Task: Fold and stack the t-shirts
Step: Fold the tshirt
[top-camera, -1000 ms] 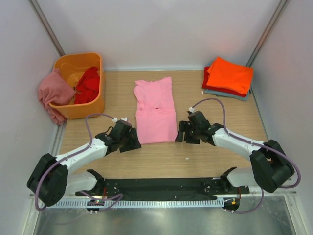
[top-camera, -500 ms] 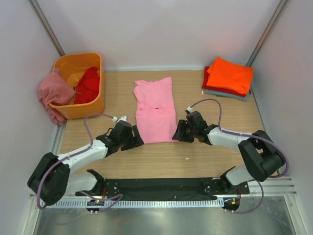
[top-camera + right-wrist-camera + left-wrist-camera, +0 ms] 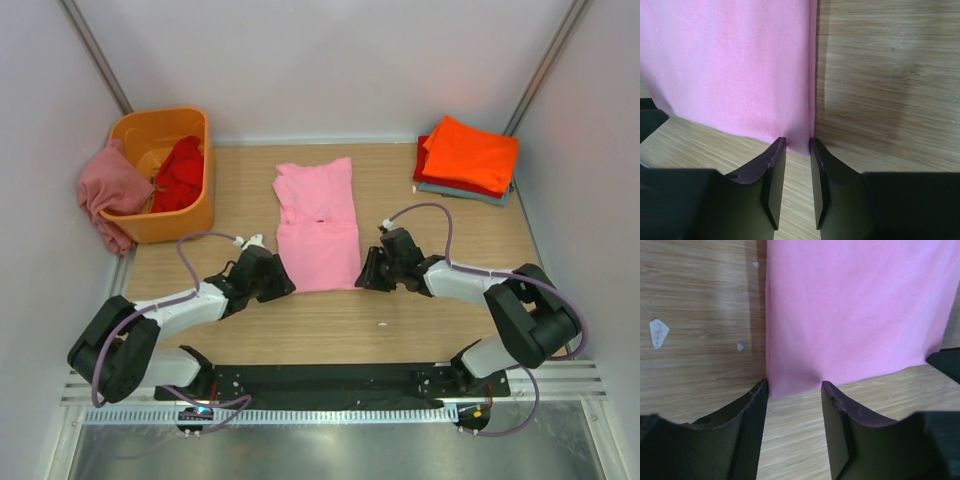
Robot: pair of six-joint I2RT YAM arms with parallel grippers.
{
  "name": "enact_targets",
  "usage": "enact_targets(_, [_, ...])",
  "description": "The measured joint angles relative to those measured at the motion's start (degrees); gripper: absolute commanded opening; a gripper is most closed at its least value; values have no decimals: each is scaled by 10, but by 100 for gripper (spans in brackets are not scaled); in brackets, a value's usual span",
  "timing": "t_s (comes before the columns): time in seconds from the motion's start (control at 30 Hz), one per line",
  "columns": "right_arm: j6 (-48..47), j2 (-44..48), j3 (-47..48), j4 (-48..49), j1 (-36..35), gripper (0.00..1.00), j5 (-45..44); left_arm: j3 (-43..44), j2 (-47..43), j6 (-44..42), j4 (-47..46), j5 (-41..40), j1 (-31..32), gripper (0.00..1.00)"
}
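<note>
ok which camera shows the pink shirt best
The top view: the whole pink shirt lies flat. The left wrist view shows only its near end, and so does the right wrist view.

Orange tub [image 3: 185,222] on wooden table [image 3: 330,325]

Pale wooden table [image 3: 330,330] boxed by plain white walls [image 3: 330,60] — evenly, softly lit.
</note>
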State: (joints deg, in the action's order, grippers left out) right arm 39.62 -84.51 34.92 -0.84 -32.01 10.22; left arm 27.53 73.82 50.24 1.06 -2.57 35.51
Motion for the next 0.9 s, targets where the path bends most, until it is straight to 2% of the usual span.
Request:
enact_targets(0.13, [0, -2, 0, 0, 0, 25, 0, -4, 8, 5, -11, 0, 0, 37])
enact_targets(0.27, [0, -4, -1, 0, 0, 15, 1, -12, 4, 6, -16, -3, 0, 26])
enact_targets(0.3, [0, -4, -2, -1, 0, 13, 0, -14, 3, 6, -16, -4, 0, 18])
enact_targets(0.43, [0, -5, -2, -2, 0, 6, 3, -17, 3, 5, -12, -4, 0, 0])
enact_targets(0.57, [1, -4, -3, -5, 0, 1, 9, -17, 2, 3, -10, -2, 0, 0])
enact_targets(0.67, [2, 7, -8, -16, 0, 1, 12, -17, -7, 3, 3, 3, 0, 0])
enact_targets(0.9, [12, 105, -13, -96, -4, 1, 13, -13, -107, 5, 85, 12, 6, 0])
